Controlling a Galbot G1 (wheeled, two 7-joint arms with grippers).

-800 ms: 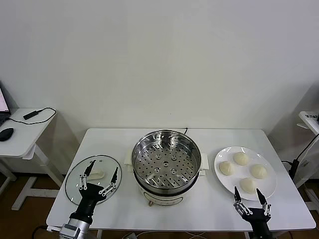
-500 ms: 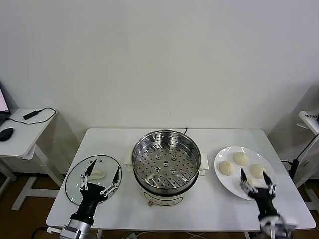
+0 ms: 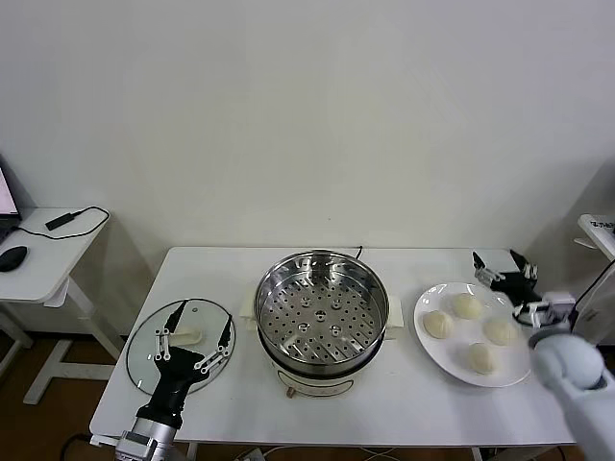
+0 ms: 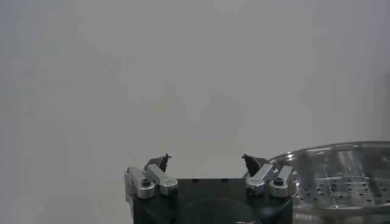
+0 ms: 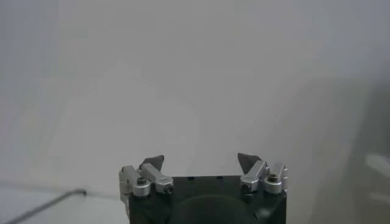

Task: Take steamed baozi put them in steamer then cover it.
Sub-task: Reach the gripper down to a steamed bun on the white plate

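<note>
1. Plain white wall behind a white table (image 3: 404,399); small side desk w/ a cable off to the robot's left.
2. Head view: steamer (image 3: 320,322) sits mid-table, uncovered, perforated tray bare. Cover (image 3: 180,344) lies flat on the table to its left. All four steamed baozi (image 3: 438,325) rest on a white plate (image 3: 429,300) to its right, none loaded yet.
3. Head view: right gripper (image 3: 502,266) hovers beyond the plate's far edge, jaws spread wide, holding nothing. Left gripper (image 3: 193,343) hangs over the cover, jaws also wide, empty.
4. Left wrist view: left gripper (image 4: 206,162) spread open against the wall, nothing between the tips; steamer (image 4: 341,176) rim shows at one side.
5. Right wrist view: right gripper (image 5: 200,162) open and empty; only wall ahead, no bun in sight.
6. Step in hand, I'd say: first bun pick w/ the right arm. Do it well: tilt down, centre on one bun, close gently since they look soft.
7. Room: buns sit close together, so the far one nearest the claw looks easiest. Plate is near the table's right edge; approx. clear path across to the steamer, mind its rim and side handle.
</note>
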